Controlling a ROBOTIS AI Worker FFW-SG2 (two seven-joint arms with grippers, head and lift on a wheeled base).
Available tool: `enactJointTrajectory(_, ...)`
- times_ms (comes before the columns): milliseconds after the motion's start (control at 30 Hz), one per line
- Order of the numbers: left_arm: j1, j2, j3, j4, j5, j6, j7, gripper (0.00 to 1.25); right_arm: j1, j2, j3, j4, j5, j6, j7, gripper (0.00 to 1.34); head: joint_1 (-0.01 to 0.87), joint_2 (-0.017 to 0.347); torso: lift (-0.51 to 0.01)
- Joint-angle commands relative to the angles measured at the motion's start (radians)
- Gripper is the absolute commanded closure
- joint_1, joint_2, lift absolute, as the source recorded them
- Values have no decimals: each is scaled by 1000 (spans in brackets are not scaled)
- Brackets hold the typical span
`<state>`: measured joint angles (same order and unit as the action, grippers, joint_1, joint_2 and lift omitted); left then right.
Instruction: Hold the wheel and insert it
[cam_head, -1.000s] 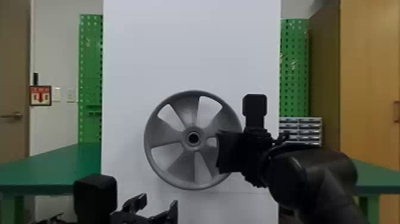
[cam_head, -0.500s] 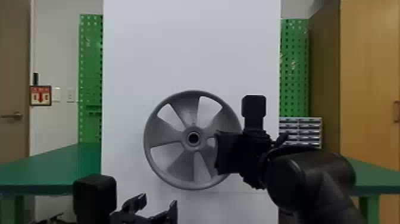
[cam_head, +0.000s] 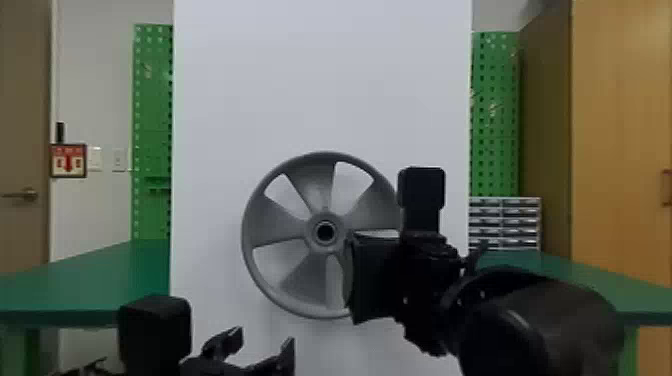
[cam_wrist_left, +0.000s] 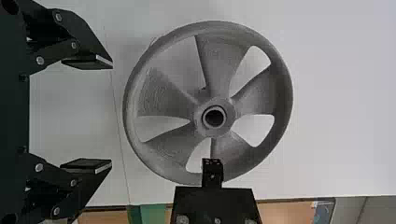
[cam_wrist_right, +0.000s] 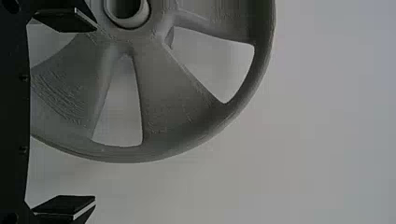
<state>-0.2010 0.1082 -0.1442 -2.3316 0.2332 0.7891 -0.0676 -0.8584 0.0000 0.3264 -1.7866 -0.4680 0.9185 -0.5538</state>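
While my black left gripper (cam_wrist_left: 111, 115) and right gripper (cam_wrist_right: 95, 115) have jaws apart, I'd square up before clamping the round grey spoked wheel (cam_head: 310, 185).

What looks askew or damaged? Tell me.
Nothing stands out: the wheel is upright before the white panel, its visible rim and spokes unbroken; the right claw partly hides it in the head view.

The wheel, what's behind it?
Behind the wheel is a white panel, showing through gaps between the spokes. Whatever lies directly behind the spokes and hub is covered, so any mount there can't be seen.
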Motion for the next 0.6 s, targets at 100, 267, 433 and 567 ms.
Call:
enactJointTrajectory(100,-1,1,0,0,5,-1,0,495,111,1,23,-135,29,0,0,-2,0,37,-486)
enactJointTrajectory(267,-3,-1,0,0,6,-1,0,495,182,1,33,-211,34,0,0,-2,0,37,-486)
enactJointTrajectory(433,-5,-1,1,0,8,-2,0,495,251,1,43,-274,75,-13,0,-2,0,37,-486)
enactJointTrajectory(567,-5,-1,1,-2,9,-4,0,495,305,1,60,-313,108,-56,0,-2,0,37,-486)
